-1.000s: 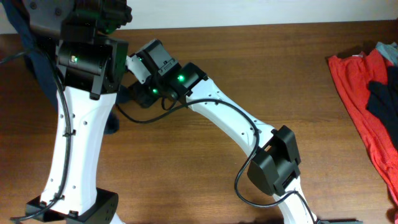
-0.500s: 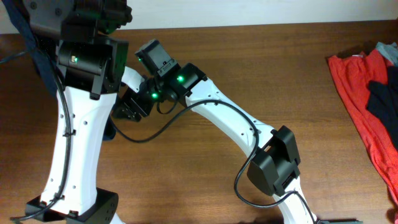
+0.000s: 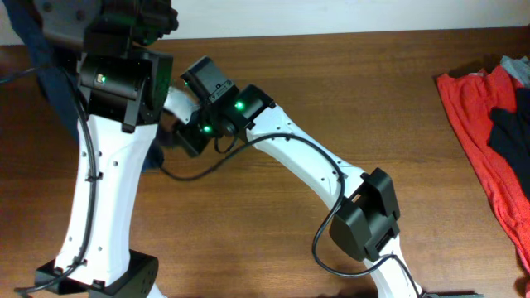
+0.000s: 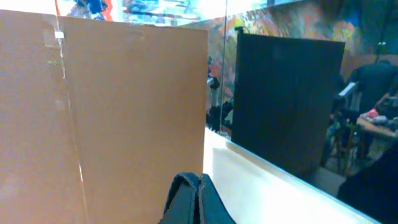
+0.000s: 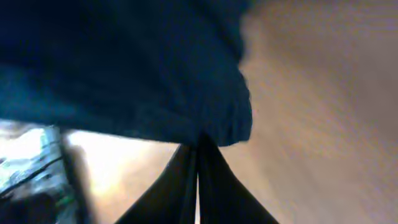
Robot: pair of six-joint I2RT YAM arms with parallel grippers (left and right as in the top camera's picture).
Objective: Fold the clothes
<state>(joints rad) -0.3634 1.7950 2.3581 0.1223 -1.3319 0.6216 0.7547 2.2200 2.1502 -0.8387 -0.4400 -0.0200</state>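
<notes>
The right gripper's (image 5: 199,149) two dark fingers (image 5: 171,183) are pressed together. Their tips meet at the rounded, stitched hem of a large dark navy-blue garment of soft, wrinkled cloth (image 5: 124,62), and they appear to pinch that edge. In the right wrist view the dark navy-blue garment spreads up and to the left from the tips and fills the upper half of the picture. Blurred brown wood shows to the right of it. The left gripper's (image 4: 194,182) black fingers (image 4: 185,200) are also closed flat against each other, and a small dark fold of cloth shows at their tips. That camera looks out level over a tan board and a dark panel rather than down at the table. From overhead both sets of fingertips are hidden. The right arm's wrist reaches in under the white left arm near the table's far left corner. The dark navy-blue garment (image 3: 50,79) hangs just to the left of the left arm's black upper housing, and a little more blue shows beside the arm lower down. The brown wooden table (image 3: 331,83) stretches away to the right. At its far right edge, well apart from both arms, lies a bright red garment (image 3: 472,124) with a dark patch on it, and a small grey-teal cloth (image 3: 515,66) touches its top.
</notes>
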